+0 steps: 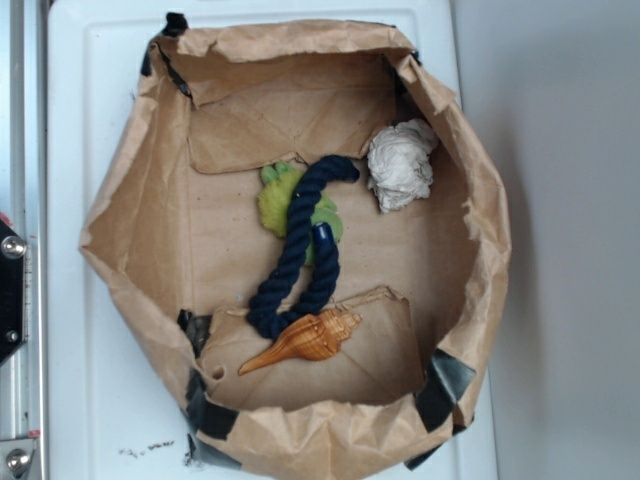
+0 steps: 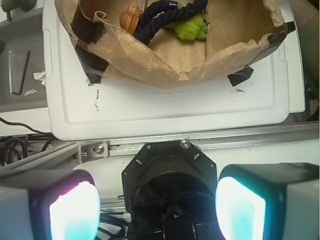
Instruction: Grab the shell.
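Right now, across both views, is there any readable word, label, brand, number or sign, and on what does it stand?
None can be read.
The paper bag, shell, rope loop, paper ball and white tray carry no print.
The black marks on the tray by the bag are specks, not letters.

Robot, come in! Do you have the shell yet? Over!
Gripper open, empty, outside the paper bag. Shell lying on bag floor, untouched. Navy rope touches its fat end; tail side clear.
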{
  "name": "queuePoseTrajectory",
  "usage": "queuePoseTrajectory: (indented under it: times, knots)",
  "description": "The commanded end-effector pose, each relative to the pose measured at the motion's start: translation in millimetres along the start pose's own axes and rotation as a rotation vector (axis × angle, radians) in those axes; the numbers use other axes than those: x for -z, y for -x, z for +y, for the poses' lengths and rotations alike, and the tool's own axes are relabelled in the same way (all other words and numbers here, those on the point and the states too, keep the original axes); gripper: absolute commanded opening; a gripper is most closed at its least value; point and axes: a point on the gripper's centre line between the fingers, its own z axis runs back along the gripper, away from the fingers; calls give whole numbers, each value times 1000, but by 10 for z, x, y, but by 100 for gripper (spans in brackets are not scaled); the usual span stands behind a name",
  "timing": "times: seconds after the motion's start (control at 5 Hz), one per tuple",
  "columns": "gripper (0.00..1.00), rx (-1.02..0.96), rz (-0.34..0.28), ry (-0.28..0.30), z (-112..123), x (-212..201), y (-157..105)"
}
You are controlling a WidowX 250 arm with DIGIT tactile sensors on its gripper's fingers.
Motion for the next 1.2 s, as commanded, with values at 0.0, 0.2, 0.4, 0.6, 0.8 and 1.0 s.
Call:
queuePoseTrajectory:
  times: [0.0,0.2,0.4,0.6,0.8,1.0]
  knots:
    - [100,0,0,0,0,0,0]
    - [100,-38,-34,-4,-126,16,-279]
    - [100,-91,-70,-4,-185,71,-604]
    - [100,-121,-110,-29,-153,196,-838]
    - [100,-170,-163,-15,82,349,-1071]
    - [100,-173,-207,2,256,510,-1142]
